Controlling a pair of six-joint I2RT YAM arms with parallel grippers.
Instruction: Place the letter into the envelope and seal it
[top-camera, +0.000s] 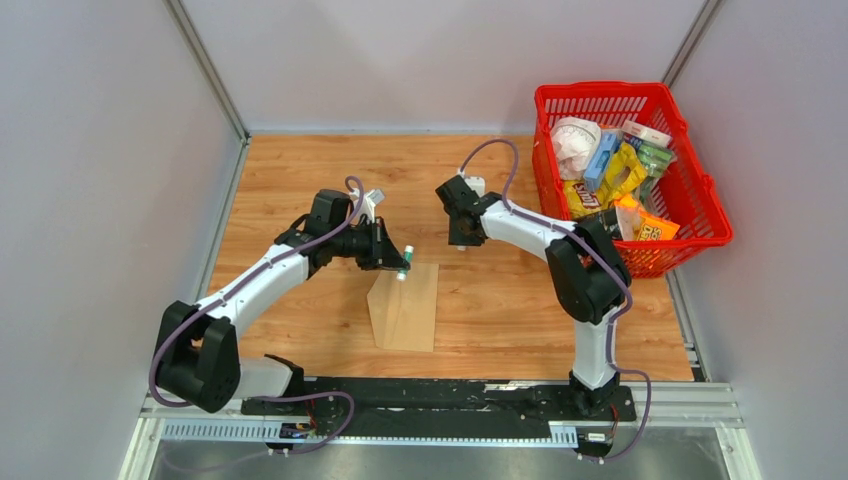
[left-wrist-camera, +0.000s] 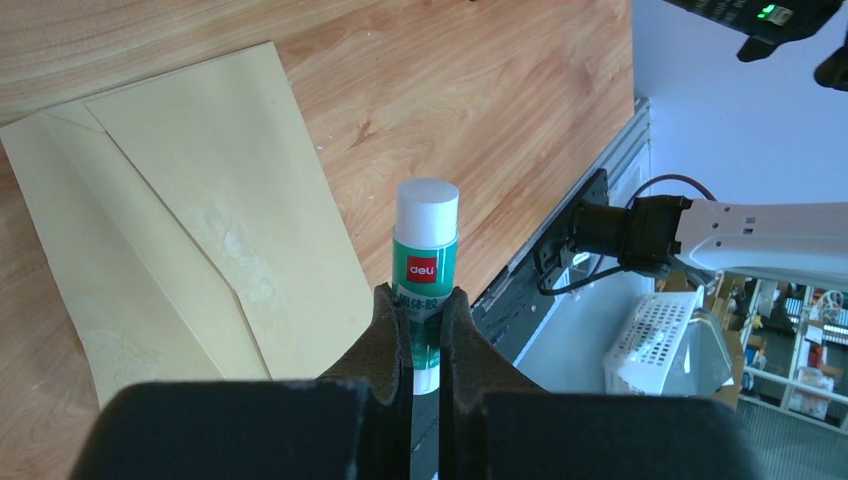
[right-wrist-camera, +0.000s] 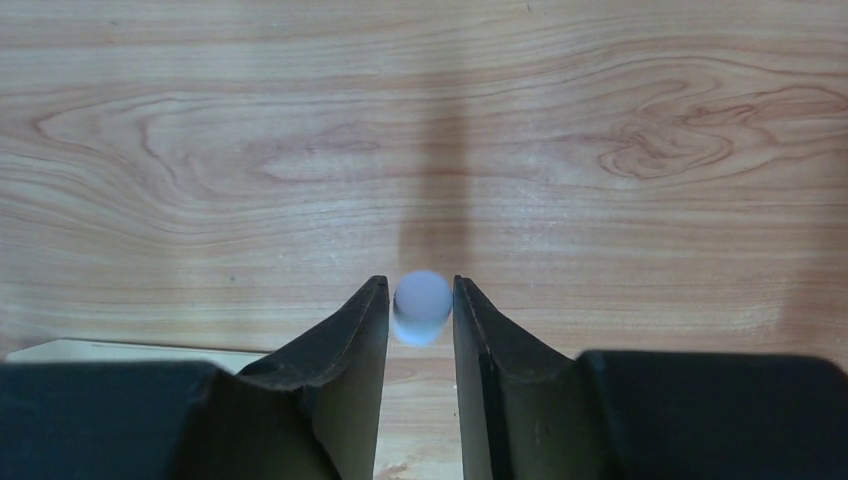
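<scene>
Left wrist: left gripper (left-wrist-camera: 422, 300) clenches green-and-white glue stick (left-wrist-camera: 427, 240) above flat tan kraft envelope (left-wrist-camera: 200, 200); right gripper (right-wrist-camera: 421, 290) opens around small blurred white cap (right-wrist-camera: 421, 308).

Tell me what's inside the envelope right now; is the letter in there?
Cannot tell: the envelope lies flat and opaque on the table, so its inside is covered. No letter shows outside it in any view.
</scene>
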